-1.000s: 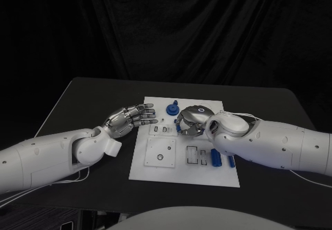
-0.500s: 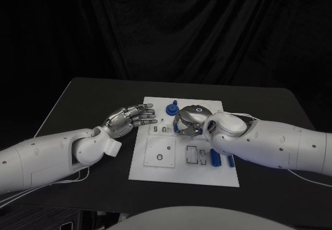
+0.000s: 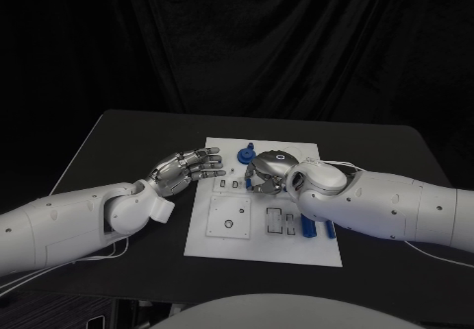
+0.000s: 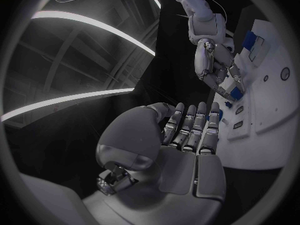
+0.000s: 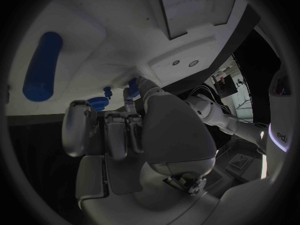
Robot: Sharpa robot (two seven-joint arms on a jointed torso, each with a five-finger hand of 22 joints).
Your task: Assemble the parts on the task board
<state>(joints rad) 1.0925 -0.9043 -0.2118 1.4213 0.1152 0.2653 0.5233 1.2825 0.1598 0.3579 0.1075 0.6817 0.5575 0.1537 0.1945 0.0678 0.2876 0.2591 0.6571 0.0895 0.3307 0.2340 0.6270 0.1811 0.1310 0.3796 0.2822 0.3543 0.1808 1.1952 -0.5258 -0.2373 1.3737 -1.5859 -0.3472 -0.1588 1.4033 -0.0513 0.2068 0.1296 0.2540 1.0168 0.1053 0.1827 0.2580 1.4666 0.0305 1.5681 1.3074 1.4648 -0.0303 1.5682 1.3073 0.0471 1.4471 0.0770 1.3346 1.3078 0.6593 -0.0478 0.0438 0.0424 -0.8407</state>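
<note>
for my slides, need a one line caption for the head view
Right hand works over the white task board while the left hand hovers open beside it.

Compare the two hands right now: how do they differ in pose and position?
The left hand hovers at the task board's left edge, fingers apart and holding nothing; the right hand is over the board's upper middle, fingers curled down around a blue part. The left hand is palm-sideways, the right knuckles-up. Both are silver, on white arms.

Dim scene against black surroundings; bright ceiling light strips [image 4: 81, 92] curve with fisheye distortion in the left wrist view.
</note>
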